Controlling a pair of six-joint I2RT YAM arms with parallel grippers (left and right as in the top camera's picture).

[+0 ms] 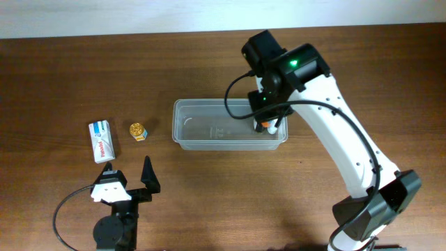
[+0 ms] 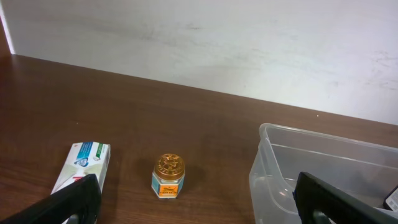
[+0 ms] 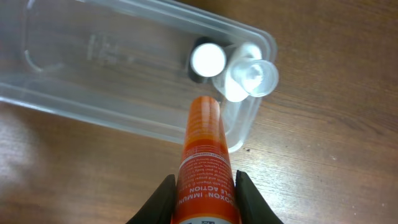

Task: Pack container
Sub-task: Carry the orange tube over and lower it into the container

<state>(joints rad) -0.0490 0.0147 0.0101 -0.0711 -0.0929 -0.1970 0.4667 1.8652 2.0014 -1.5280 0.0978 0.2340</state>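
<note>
Orange tube is right up against the right wrist cam, pinched on both sides by the right gripper, so those fingers are clamped on it. It's got white lettering and its far end points at the right end of the container. I can't tell if the tip is touching the plastic.

Just past the tube tip, inside that right end of the container, there's a small dark thing with a round white top. A clear little cup-shaped piece is right next to it, tucked into the corner. The rest of the tub looks bare.

The container itself sits around the middle of the table, with its long sides running parallel to the back edge.

Over on the left, the left gripper hangs near the front edge with its fingers spread wide and nothing between them. Beyond it, a white box with blue-green print lies flat on the wood. A tiny jar with a gold lid stands upright just beside the box, between it and the container's left end, touching neither.
</note>
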